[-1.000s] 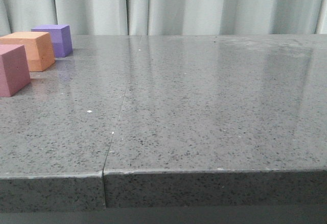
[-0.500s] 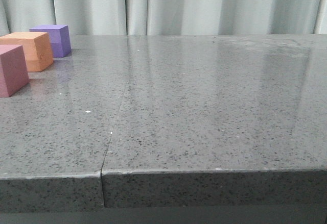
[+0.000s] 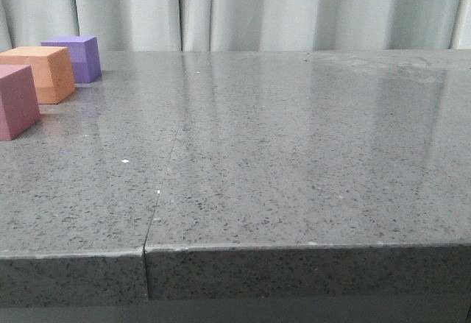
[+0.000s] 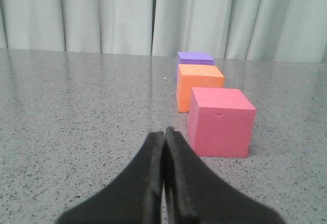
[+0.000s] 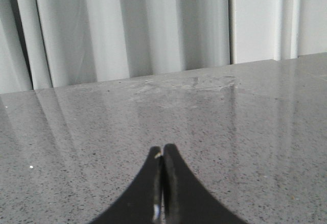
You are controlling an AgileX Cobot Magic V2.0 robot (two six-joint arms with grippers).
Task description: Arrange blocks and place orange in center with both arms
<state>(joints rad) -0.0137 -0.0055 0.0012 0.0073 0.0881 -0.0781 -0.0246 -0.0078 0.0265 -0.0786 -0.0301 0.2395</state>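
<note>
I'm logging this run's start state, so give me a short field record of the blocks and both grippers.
blocks: three cubes in a row at the table's far left, front to back
nearest: pink-red block
middle: orange block
farthest: purple block
left gripper: jaws shut, empty, pointed beside the pink-red block, not touching
right gripper: jaws shut, empty, over bare tabletop
centre patch: no block on it
</note>
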